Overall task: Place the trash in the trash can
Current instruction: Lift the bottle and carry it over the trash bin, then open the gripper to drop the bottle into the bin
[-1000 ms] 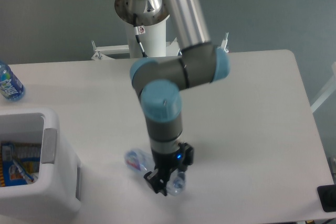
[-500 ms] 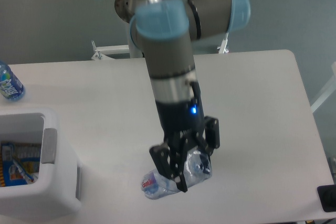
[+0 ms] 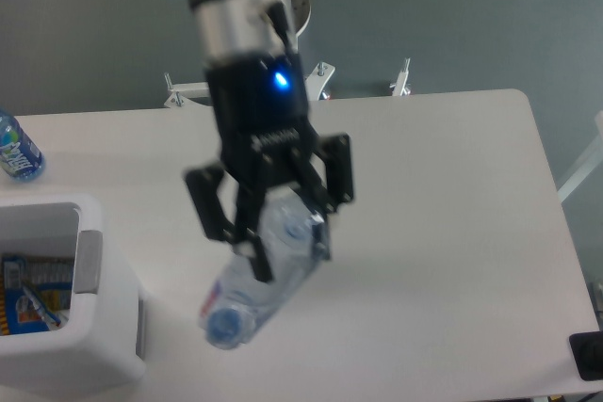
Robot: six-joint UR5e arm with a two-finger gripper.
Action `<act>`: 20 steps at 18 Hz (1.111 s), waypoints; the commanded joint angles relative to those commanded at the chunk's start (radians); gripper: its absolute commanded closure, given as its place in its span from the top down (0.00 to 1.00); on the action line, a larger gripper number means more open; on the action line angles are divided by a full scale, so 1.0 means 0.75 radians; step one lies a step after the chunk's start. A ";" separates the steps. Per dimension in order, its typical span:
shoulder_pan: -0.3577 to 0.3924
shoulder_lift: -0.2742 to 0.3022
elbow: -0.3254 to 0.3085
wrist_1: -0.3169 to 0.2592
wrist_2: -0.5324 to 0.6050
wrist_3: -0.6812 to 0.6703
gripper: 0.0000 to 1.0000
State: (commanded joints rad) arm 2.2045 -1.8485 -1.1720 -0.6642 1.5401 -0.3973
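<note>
Even, bright light; the bottle (image 3: 254, 284) looks somewhat blurred, perhaps by motion.

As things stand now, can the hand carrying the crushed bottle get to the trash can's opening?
Probably yes. The hand holds the crushed bottle lifted off the table, and nothing stands between it and the trash can to its left, whose open top faces up.

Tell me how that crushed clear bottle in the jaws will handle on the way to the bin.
The crushed bottle looks empty, so probably light for its size. Its thin, dented clear wall likely gives under the gripper, so the hold may be soft. It hangs tilted, cap end low, beyond the jaws; smooth plastic could slip or swing before the trash can.
</note>
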 joint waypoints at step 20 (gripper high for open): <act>-0.358 -0.020 -0.227 -0.002 0.008 0.039 0.90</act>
State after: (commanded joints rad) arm 1.9359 -1.8637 -1.3422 -0.6657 1.5462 -0.3682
